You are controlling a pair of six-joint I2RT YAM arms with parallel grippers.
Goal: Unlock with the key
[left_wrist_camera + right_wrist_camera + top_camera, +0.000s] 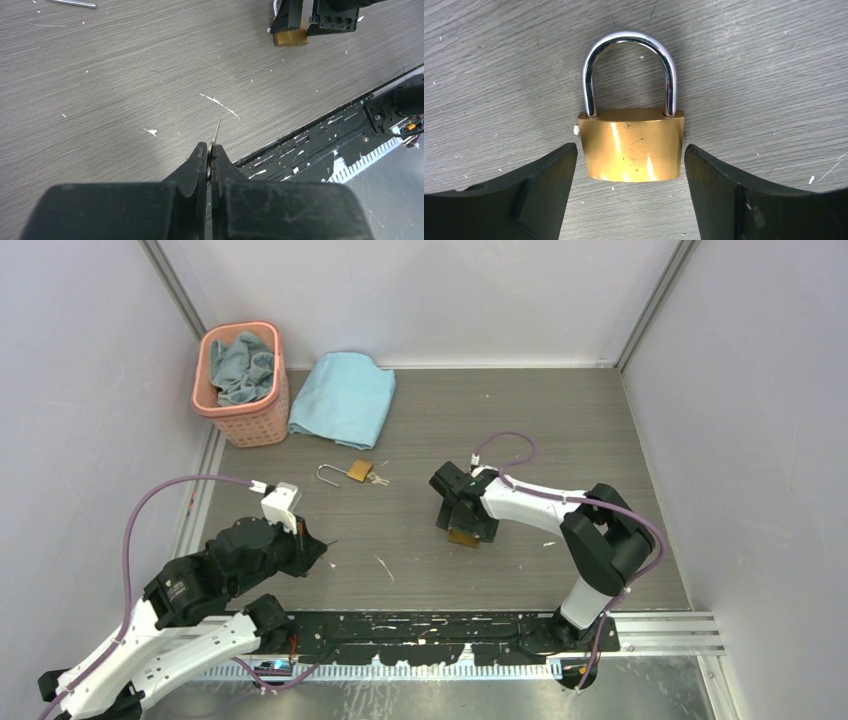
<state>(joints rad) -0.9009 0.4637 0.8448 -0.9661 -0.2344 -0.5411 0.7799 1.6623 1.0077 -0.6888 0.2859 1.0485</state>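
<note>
Near the left, the left gripper (210,147) is clenched on the key (216,131), whose thin blade is seen edge-on, projecting past the fingertips above the table (560,440). The key is judged light and stiff but easily twisted in the pads, so it is best held by its broad head with the blade left free.

Farther in and to the right, the right gripper (463,523) is lowered over the padlock (631,145). Its fingers (539,185) are spread, one on each side of the brass body, and nothing is grasped. The padlock lies flat with both legs of the shackle (629,55) seated, so it is taken to be locked. It is judged dense, rigid and slick on its polished faces; a firm squeeze across the narrow sides of the body is suggested, with the keyhole end kept clear.

Farther still, a second padlock (360,471) lies with its shackle swung open. Beyond it, a towel (343,398) and a basket (262,418) are seen at the far left.
</note>
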